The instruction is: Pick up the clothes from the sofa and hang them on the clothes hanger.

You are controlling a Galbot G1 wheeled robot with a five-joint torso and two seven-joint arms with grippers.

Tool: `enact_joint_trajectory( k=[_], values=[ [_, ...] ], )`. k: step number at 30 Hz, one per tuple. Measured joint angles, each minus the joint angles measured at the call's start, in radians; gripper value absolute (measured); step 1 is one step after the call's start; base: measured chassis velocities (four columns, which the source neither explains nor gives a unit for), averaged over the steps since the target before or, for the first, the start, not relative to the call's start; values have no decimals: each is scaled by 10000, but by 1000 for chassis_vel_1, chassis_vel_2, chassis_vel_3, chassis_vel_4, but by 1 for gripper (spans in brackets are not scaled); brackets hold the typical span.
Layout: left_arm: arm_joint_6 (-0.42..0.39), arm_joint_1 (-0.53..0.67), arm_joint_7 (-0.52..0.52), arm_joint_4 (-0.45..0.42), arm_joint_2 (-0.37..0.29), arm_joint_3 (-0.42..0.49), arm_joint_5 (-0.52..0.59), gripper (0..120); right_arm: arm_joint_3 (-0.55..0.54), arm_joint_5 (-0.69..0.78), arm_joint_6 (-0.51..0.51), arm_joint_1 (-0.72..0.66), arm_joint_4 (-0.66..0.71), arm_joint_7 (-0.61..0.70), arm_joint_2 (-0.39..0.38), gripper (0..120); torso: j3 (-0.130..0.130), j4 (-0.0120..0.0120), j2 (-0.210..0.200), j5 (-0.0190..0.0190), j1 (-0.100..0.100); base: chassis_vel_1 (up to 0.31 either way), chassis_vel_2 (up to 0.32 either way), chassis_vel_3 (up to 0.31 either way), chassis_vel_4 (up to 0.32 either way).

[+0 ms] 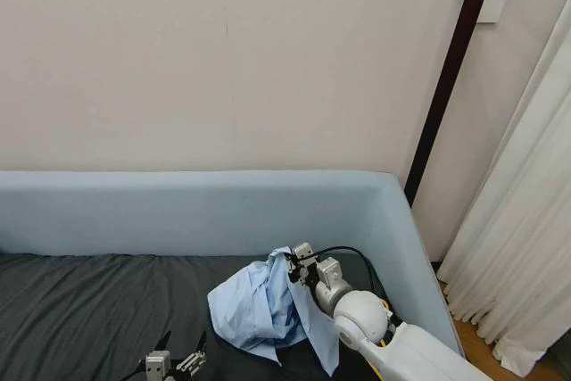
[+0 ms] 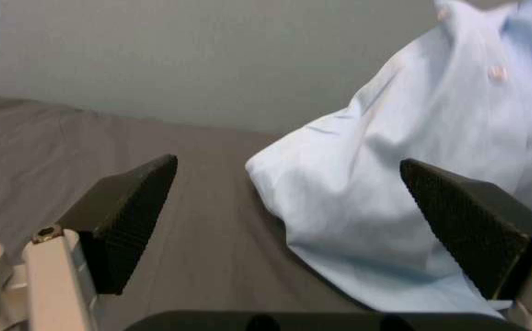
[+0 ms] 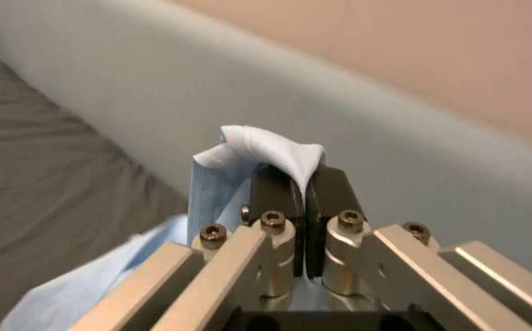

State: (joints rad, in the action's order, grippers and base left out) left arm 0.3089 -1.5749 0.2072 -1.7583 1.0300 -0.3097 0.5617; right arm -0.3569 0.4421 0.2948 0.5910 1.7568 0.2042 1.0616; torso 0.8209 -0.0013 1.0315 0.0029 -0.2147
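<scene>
My right claw (image 1: 292,265) pinches the crumpled light-blue cloth shirt (image 1: 254,305); my left claw (image 1: 178,360) hangs wide, near-left. I judge this the pickup step, and next it needs lifting clear.

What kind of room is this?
Likely a home-style living room or a mock-up: a light-blue sofa with a dark seat against a plain wall, white curtains, wood floor. The right gripper is shut on a blue shirt on the seat; the left gripper hangs open nearby.

Light blue shirt (image 1: 259,305), pale blue sofa (image 1: 178,211), dark grey seat (image 1: 80,310), beige wall (image 1: 223,60)
</scene>
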Motion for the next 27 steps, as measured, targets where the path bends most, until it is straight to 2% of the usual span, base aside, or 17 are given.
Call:
enact_joint_trajectory(
  k=[7,12,16,19,23,27],
  values=[
    [-58,6,17,-84,45,-75,66,95,-541,-1023,-988,-824,21,-532,69,0,0,1,0,-1,0,0,0,0,0],
    [-69,4,36,9,43,-111,159,94,-1009,-877,-1378,-676,301,-1078,-192,0,-1,6,1,-3,0,0,0,0,0],
    [-71,42,37,43,33,-109,192,94,-1273,-1245,-1659,367,93,-1524,-803,0,-1,0,1,0,0,0,0,0,0],
    [-97,110,46,65,15,-71,220,94,-1116,-1787,-1659,1853,-308,-1611,-1345,0,-1,-4,0,3,0,0,0,0,0],
    [-141,174,66,66,-19,-29,229,94,-978,-2395,-1063,3134,-495,-1442,-1950,0,-1,-4,0,3,0,0,0,0,0],
    [-210,265,83,53,-43,-6,250,94,-707,-2405,-484,4004,-507,-1289,-2392,0,-1,-4,1,0,0,0,0,0,0]
  ],
)
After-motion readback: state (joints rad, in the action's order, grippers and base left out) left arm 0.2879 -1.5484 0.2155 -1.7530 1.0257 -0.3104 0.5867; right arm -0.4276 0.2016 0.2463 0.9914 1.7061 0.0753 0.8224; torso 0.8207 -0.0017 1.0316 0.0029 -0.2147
